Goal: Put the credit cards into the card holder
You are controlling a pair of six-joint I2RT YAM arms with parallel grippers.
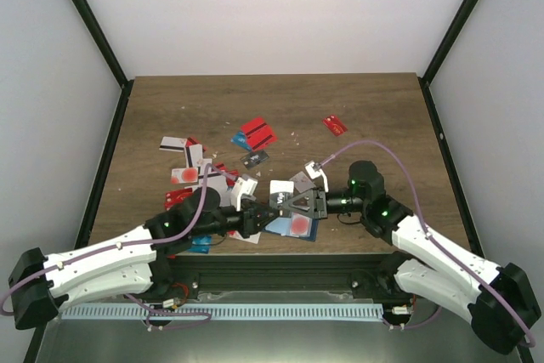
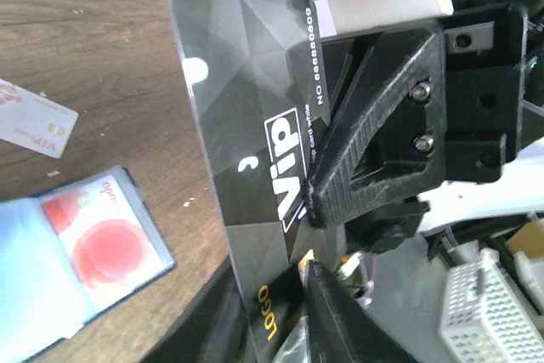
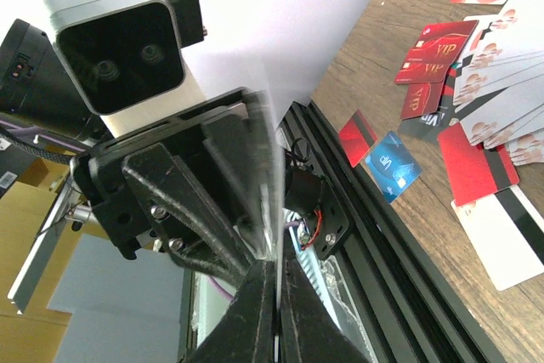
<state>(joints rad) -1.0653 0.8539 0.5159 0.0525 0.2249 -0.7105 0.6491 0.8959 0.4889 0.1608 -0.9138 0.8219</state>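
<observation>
A dark grey "VIP" credit card (image 1: 279,201) hangs above the table's front middle, held by my right gripper alone. My left gripper (image 1: 255,217) is opening at its lower end (image 2: 285,303). My right gripper (image 1: 286,203) is shut on its opposite edge, and its black fingers (image 2: 374,150) cover part of the card (image 2: 238,108). In the right wrist view the card is edge-on (image 3: 268,176) between my shut right gripper (image 3: 272,269). The navy card holder (image 1: 293,227) lies open just below, light blue inside, with a red-circle card in it (image 2: 76,252).
Several loose cards lie scattered behind and left of the grippers: red ones (image 1: 257,133) (image 1: 335,125), white ones (image 1: 183,146). A white card (image 2: 34,125) lies near the holder. Red (image 3: 433,57), light blue (image 3: 391,163) and black-striped white (image 3: 510,227) cards lie near the front rail.
</observation>
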